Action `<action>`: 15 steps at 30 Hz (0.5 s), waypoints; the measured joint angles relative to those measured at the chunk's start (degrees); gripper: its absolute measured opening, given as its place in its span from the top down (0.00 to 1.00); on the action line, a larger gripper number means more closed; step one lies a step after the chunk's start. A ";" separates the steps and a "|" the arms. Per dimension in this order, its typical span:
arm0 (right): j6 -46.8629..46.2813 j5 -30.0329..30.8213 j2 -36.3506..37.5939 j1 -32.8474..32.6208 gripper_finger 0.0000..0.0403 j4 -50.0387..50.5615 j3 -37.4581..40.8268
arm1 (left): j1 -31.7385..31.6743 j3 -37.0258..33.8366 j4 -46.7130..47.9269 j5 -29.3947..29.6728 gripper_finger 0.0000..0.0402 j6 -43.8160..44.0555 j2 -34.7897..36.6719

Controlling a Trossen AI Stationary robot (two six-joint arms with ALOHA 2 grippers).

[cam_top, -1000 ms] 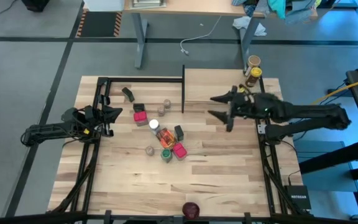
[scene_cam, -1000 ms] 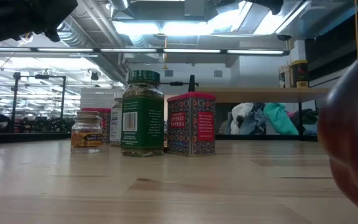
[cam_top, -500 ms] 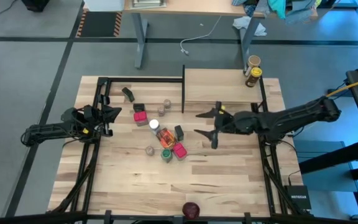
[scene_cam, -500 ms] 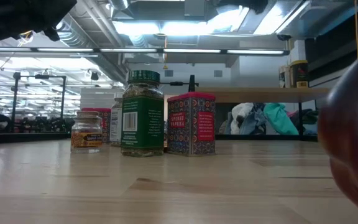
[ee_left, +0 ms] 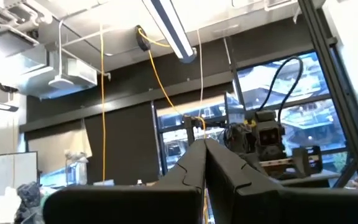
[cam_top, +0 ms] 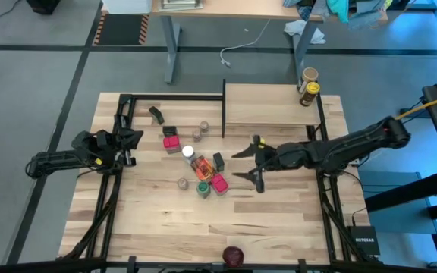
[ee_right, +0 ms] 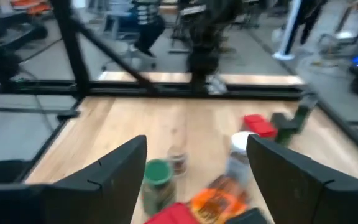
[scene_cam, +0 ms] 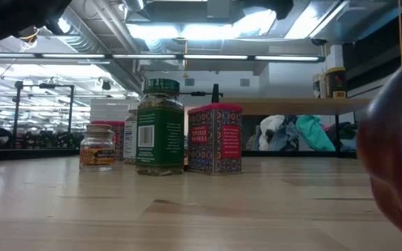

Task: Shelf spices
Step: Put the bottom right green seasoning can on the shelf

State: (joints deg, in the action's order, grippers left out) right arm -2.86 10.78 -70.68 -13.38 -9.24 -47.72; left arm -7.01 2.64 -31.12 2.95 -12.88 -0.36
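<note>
Spices (cam_top: 200,165): clustered on the tabletop, beside and below the shelf (cam_top: 268,106); none gripped. Two jars (cam_top: 307,86) are already stood at the shelf's far right corner.

Right gripper (cam_top: 247,163): fingers held wide apart and empty, set between the shelf and the cluster, aimed at the pink-red box (cam_top: 219,183) and green-lidded jar (cam_top: 202,189), presumably for a pick.

Left gripper (cam_top: 133,139): fingers pressed together, parked well left of the shelf, clear of the working arm.
</note>
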 joint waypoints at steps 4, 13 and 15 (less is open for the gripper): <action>0.07 -0.42 -2.92 -0.16 0.30 0.07 0.00 | 0.01 0.00 0.23 0.01 1.00 0.23 0.00; 0.52 3.92 -11.70 -0.14 0.30 0.86 0.00 | 0.01 0.00 2.22 0.01 1.00 3.04 -0.20; 0.53 6.78 -13.45 -0.08 0.30 1.58 0.00 | -0.01 -0.01 3.28 0.05 1.00 2.92 -0.22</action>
State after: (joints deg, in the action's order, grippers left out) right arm -2.33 17.56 -84.13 -13.46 -7.66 -47.72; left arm -7.03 2.63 -27.84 3.01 -9.96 -0.58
